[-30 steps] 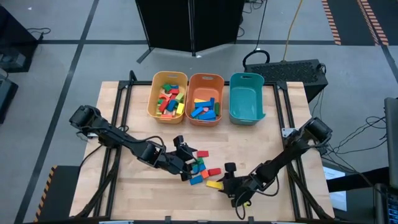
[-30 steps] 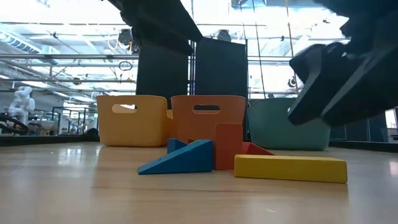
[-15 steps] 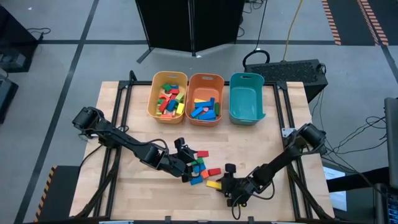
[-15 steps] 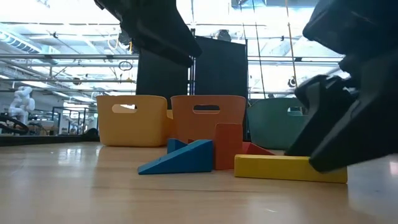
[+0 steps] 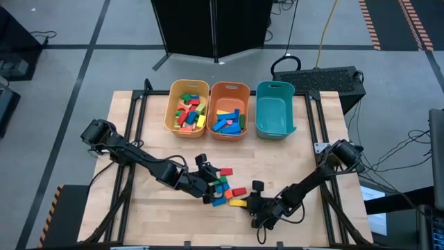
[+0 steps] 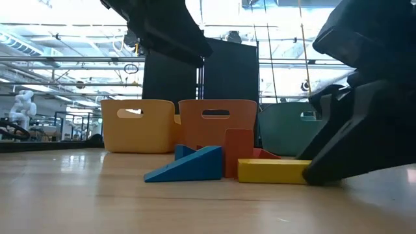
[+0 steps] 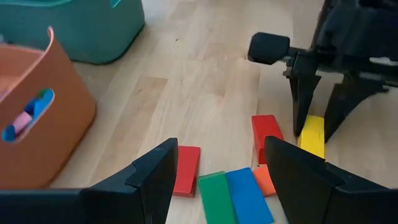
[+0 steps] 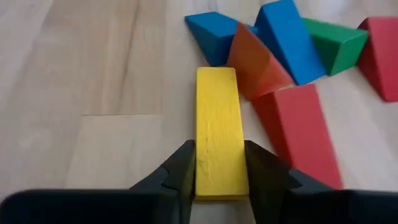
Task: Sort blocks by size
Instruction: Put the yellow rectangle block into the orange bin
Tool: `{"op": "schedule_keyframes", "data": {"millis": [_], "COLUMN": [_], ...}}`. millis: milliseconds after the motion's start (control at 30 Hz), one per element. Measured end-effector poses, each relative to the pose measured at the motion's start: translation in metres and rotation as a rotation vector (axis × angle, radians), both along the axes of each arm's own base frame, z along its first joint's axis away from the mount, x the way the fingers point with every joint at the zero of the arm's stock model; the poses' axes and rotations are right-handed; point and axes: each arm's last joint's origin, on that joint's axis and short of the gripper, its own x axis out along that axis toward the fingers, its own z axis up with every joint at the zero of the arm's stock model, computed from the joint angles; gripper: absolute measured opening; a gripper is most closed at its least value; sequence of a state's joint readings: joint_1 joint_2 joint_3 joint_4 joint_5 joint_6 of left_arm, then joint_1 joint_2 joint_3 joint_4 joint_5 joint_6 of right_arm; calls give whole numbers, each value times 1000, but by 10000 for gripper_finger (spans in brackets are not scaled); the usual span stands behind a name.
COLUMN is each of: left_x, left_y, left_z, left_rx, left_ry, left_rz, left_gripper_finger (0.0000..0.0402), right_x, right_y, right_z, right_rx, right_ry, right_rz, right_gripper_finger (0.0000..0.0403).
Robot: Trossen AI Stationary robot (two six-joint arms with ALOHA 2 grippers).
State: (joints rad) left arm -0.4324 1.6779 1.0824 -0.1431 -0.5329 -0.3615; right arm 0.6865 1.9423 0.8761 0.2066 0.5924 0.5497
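Right gripper (image 8: 219, 171) fingers clamped across yellow bar (image 8: 217, 127) flat on surface (image 8: 81, 93), for lifting to a bin; left gripper (image 7: 217, 171) fingers apart above pile.

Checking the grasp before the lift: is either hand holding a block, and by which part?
The right hand grips the yellow bar at one end, across its long sides, flat on the table. The left hand holds nothing.
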Motion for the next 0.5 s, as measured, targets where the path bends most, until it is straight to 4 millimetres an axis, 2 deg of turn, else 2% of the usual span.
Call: {"op": "schedule_keyframes", "data": {"millis": [67, 300, 500], "left_x": [1, 2, 8], "left_y": [0, -14, -22], "left_z": [-1, -13, -24], "left_rx": [45, 143, 134], "left_ry": [12, 43, 35], "left_rz": [-32, -139, -216], "left_gripper_finger": [240, 240, 240], "right_x": [0, 0, 0], "right_y": [0, -2, -3], "right_z": [0, 7, 26], "right_rx": [-25, -72, -88], "right_ry": [-5, -50, -102], "right_rz": [4, -30, -33], "right_gripper_finger": [85, 85, 105]}}
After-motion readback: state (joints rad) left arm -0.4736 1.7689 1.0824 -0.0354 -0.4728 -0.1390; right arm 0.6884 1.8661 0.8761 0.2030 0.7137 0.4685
